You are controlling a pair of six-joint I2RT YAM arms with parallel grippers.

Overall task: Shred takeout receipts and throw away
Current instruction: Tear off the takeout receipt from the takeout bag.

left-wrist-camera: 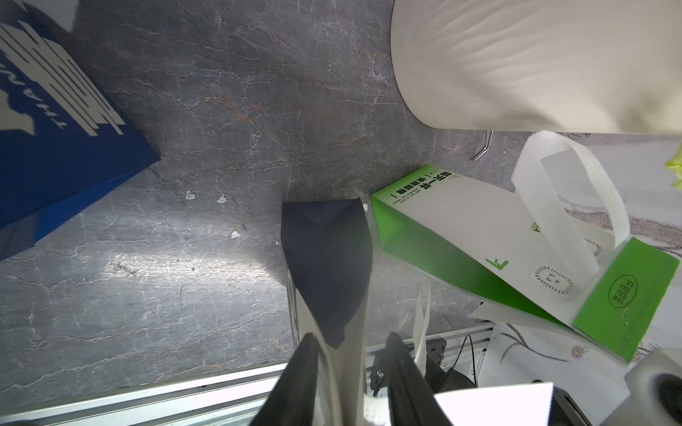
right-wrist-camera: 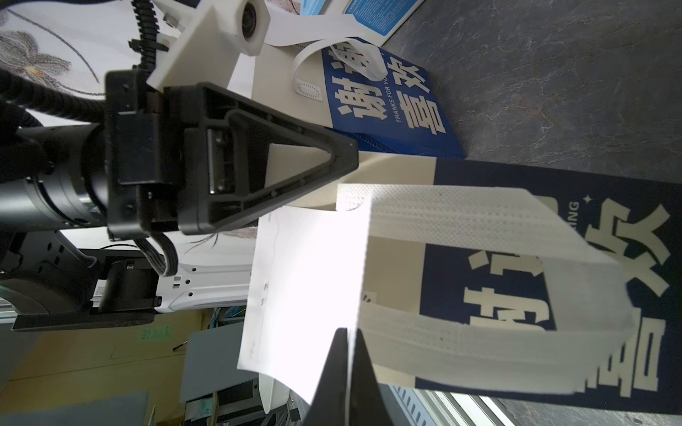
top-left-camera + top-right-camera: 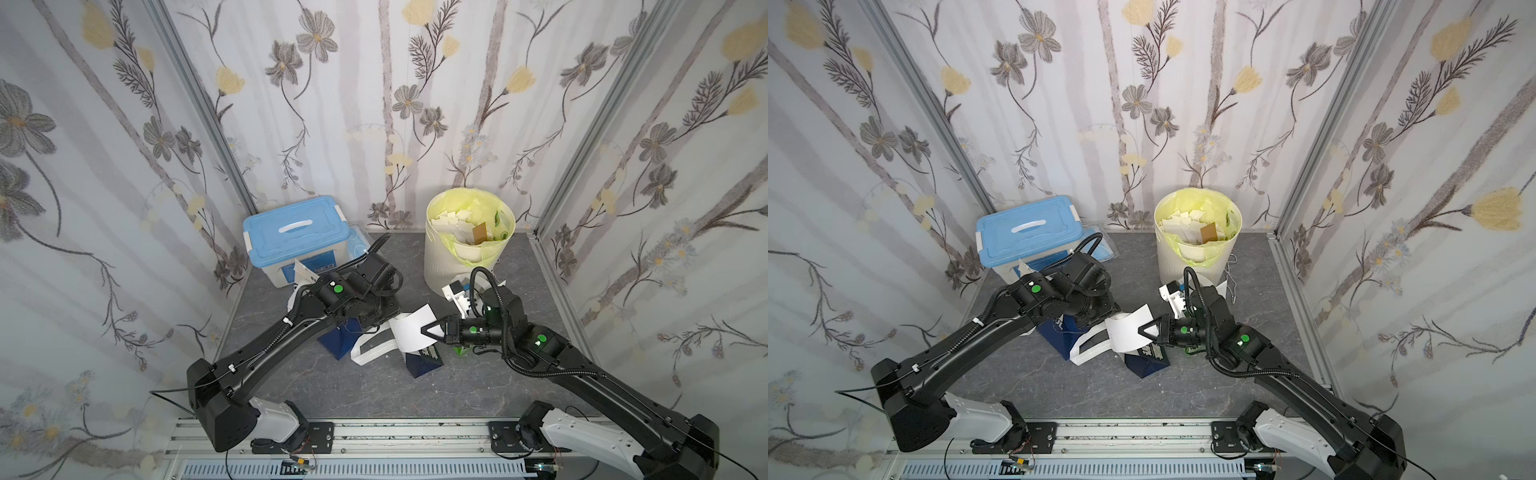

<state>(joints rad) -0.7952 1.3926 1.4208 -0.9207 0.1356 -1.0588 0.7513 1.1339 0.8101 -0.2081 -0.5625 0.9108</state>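
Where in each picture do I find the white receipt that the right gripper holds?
Both top views: the receipt is at the centre, between the two arms.
Left wrist: probably the white sheet corner in the picture's lower right.
Right wrist: middle of the picture, pinched by the right gripper.
Shared landmark: the navy bag, visible in all four.

Robot test booth: floral-wallpaper panels [image 3: 353, 124], aluminium frame [image 3: 210, 124], mounting rail [image 3: 415, 434].
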